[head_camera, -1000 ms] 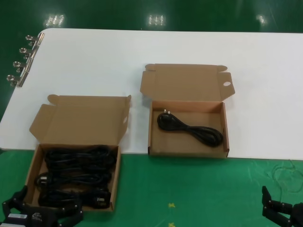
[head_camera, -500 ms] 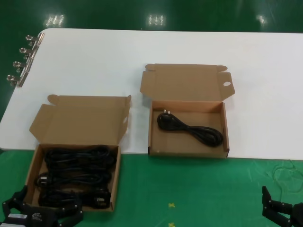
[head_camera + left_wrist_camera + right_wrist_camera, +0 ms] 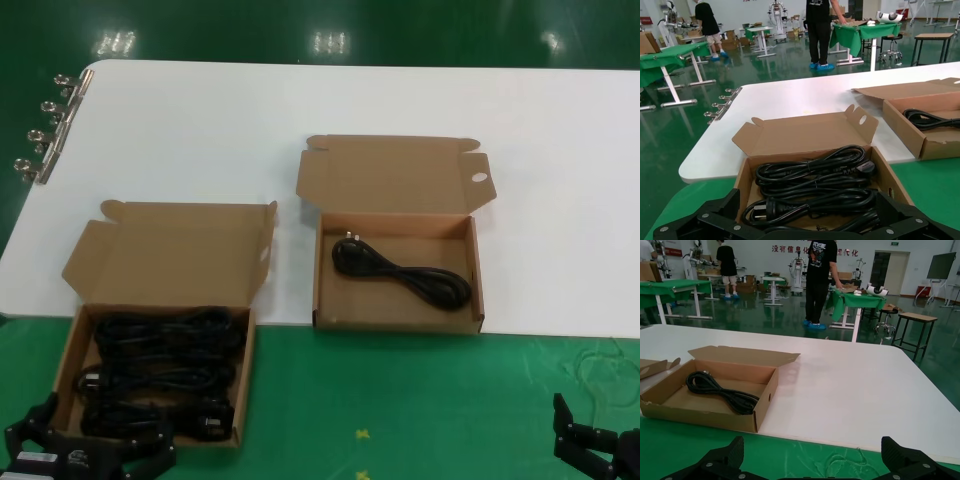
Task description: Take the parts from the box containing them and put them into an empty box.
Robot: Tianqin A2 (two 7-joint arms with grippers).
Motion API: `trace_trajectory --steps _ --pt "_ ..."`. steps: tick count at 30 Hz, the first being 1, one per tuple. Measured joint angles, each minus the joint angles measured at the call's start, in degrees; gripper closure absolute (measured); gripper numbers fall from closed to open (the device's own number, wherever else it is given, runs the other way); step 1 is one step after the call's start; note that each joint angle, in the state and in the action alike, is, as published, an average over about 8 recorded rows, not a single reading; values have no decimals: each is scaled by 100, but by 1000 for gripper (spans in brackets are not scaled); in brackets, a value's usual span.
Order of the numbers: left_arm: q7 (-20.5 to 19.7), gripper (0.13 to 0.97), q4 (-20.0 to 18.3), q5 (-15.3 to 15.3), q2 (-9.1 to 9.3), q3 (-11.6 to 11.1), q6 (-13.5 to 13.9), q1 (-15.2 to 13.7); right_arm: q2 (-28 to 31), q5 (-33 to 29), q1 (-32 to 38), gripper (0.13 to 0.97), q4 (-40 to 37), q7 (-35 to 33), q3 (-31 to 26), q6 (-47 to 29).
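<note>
One power cord (image 3: 402, 272) is already laid in the receiving box (image 3: 397, 272), several cords (image 3: 160, 370) are left in the source box (image 3: 150, 375), and both the left claw (image 3: 90, 455) and the right claw (image 3: 600, 450) are held spread and empty.

no visible change since earlier pictures: nothing moved, arms and cords alike

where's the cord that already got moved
In the head view it lies alone in the right box, diagonally across the floor, the cord with its plug toward the back left corner.
</note>
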Motion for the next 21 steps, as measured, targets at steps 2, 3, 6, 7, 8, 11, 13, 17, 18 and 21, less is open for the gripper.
trace_trajectory --steps 2,3,6,7,8,11,13,17,18,21 --pt "0 132 0 0 0 0 0 0 0 0 0 129 0 0 0 0" --pt "0 132 0 0 0 0 0 0 0 0 0 129 0 0 0 0" --pt "0 132 0 0 0 0 0 0 0 0 0 129 0 0 0 0" --pt "0 132 0 0 0 0 0 0 0 0 0 129 0 0 0 0" --pt "0 132 0 0 0 0 0 0 0 0 0 129 0 0 0 0" --pt "0 132 0 0 0 0 0 0 0 0 0 129 0 0 0 0" --pt "0 132 0 0 0 0 0 0 0 0 0 129 0 0 0 0" --pt "0 132 0 0 0 0 0 0 0 0 0 129 0 0 0 0" --pt "0 132 0 0 0 0 0 0 0 0 0 129 0 0 0 0" --pt "0 132 0 0 0 0 0 0 0 0 0 129 0 0 0 0"
